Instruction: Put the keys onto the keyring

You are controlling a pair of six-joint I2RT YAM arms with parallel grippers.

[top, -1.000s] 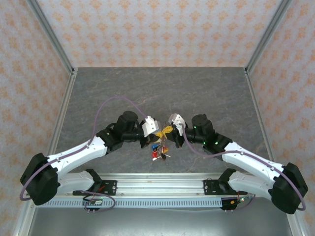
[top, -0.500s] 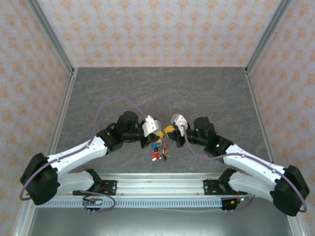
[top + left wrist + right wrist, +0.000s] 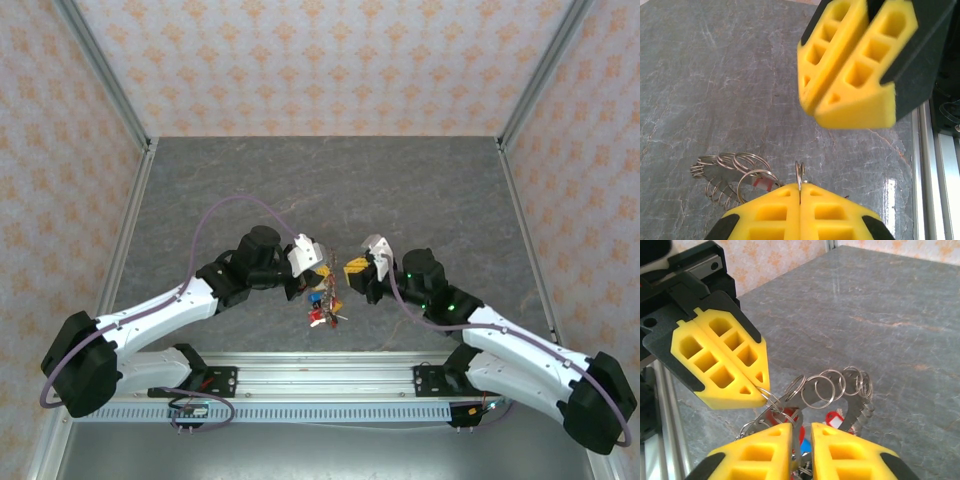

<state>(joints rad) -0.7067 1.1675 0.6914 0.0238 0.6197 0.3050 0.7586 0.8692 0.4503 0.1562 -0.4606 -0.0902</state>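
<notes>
Top external: keys [image 3: 322, 312] hang low in the middle of the frame, above the grey bench [image 3: 330, 190].
Left gripper [image 3: 800, 192]: squeezed tight on the keyring [image 3: 722, 173].
Right gripper [image 3: 801, 435]: thin gap, holding nothing, just right of the bunch.

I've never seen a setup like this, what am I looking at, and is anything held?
These are two robot arms bolted at the near edge of a grey table. The wide picture looks down from above. The other two come from a camera on each wrist, so the yellow blocks along their bottom edge are that arm's own fingers. The left gripper is shut on a wire loop of the keyring, a metal piece carrying small rings. Red and blue tagged keys bunch beneath it. The right gripper stands slightly open nearby, holding nothing.
</notes>
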